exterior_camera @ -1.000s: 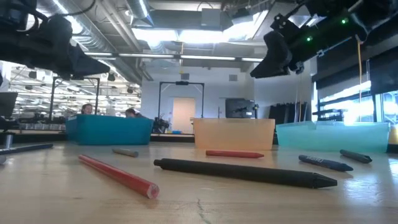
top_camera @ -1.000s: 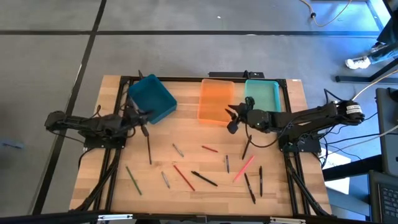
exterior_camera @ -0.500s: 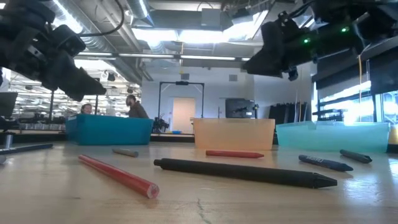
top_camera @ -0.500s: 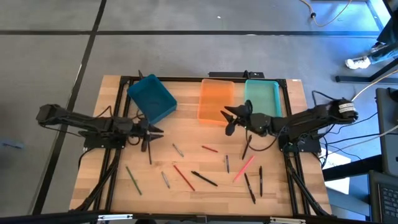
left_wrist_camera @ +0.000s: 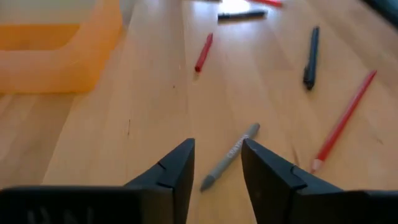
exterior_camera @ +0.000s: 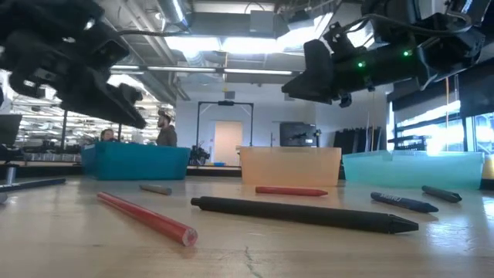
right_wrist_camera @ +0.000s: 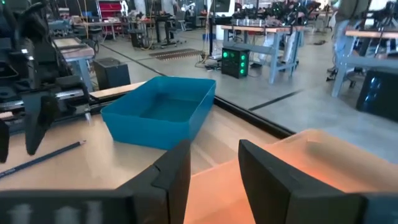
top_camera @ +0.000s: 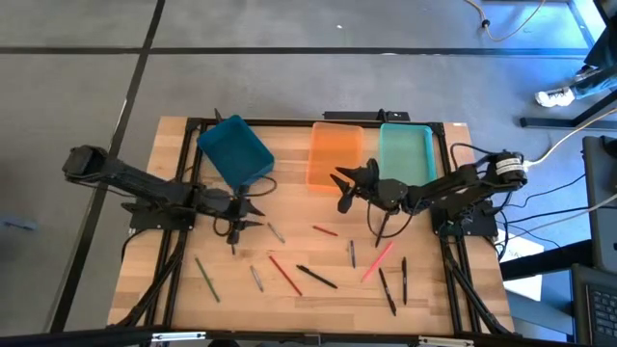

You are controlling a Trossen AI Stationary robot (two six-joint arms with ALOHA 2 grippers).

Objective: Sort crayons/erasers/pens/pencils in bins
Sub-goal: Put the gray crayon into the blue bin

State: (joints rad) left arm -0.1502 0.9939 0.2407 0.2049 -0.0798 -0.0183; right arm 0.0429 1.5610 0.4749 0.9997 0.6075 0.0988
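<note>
My left gripper (top_camera: 247, 214) (left_wrist_camera: 217, 152) hovers open short of a grey crayon (left_wrist_camera: 230, 157) (top_camera: 276, 232) that lies flat on the wooden table; its fingers stand to the left of the crayon without touching it. My right gripper (top_camera: 340, 189) (right_wrist_camera: 214, 158) hangs open and empty by the near edge of the orange bin (top_camera: 335, 156), facing the blue bin (right_wrist_camera: 161, 115). A red crayon (left_wrist_camera: 203, 52), a red pencil (left_wrist_camera: 344, 119) and a dark pen (left_wrist_camera: 311, 57) lie beyond the grey crayon. The teal bin (top_camera: 405, 154) stands at the far right.
More pens and pencils lie across the table's near half: a black pen (top_camera: 316, 277), a green pencil (top_camera: 207, 280), a pink pencil (top_camera: 379, 260), a dark pencil (top_camera: 231, 234). The blue bin (top_camera: 236, 152) stands askew at the far left. People show in the room behind.
My left gripper has moved from beside the blue bin toward the table's near edge and right, down toward the grey crayon, and has opened. My right gripper has shifted toward the table's left along the orange bin's near edge.
</note>
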